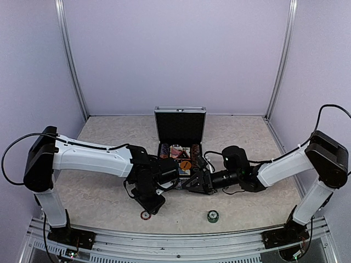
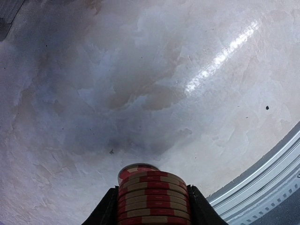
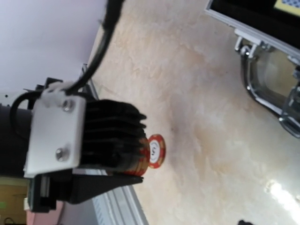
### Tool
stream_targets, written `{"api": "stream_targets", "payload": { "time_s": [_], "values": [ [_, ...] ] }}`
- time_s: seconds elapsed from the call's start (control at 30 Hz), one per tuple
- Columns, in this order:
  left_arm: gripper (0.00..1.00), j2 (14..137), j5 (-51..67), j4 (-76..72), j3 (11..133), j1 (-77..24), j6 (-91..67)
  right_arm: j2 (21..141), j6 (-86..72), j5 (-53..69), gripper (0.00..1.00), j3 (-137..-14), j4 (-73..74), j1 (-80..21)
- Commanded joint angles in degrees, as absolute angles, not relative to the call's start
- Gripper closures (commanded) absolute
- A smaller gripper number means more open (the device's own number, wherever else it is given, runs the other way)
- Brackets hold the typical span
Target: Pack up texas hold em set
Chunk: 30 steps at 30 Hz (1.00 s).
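Clamped in the left jaws, the red chip stack [image 2: 152, 199] is best kept level toward the case [image 1: 180, 125]; the right jaws are open.

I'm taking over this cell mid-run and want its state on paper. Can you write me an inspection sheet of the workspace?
Surface: pale marbled table, glare patches, no spills seen.
Job's things: silver case open with its lid upright, a card deck inside; red chip stack held; green chip stack loose near the front edge.
Clutter: nothing seen.
Grippers: left gripper shut on the red chip stack; right gripper at the case's front edge, jaws open.
Cables: black cable loops off the left arm, another off the right arm.
Surroundings: plain lilac walls, aluminium rail in front.
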<state>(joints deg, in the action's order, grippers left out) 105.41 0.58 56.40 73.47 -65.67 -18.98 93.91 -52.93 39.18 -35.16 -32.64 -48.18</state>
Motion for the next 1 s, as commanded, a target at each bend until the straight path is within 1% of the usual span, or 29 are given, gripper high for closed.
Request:
{"api": "stream_targets", "payload": {
  "time_s": [0.0, 0.4, 0.67, 0.97],
  "values": [
    [1.0, 105.5, 0.3, 58.5, 76.6, -65.5, -18.8, 97.6, -56.1, 41.4, 0.21, -36.5, -39.7, -49.3],
    [1.0, 105.1, 0.2, 60.4, 79.7, -65.3, -19.3, 106.9, -65.2, 44.2, 0.22, -37.6, -52.7, -50.5],
    [1.0, 104.2, 0.3, 60.9, 80.8, -65.3, -19.6, 113.3, -74.5, 46.0, 0.23, -37.6, -65.3, -51.1],
    [1.0, 103.7, 0.2, 61.4, 82.0, -65.4, -19.6, 116.9, -78.8, 45.1, 0.24, -39.7, -70.3, -52.9]
  ]
}}
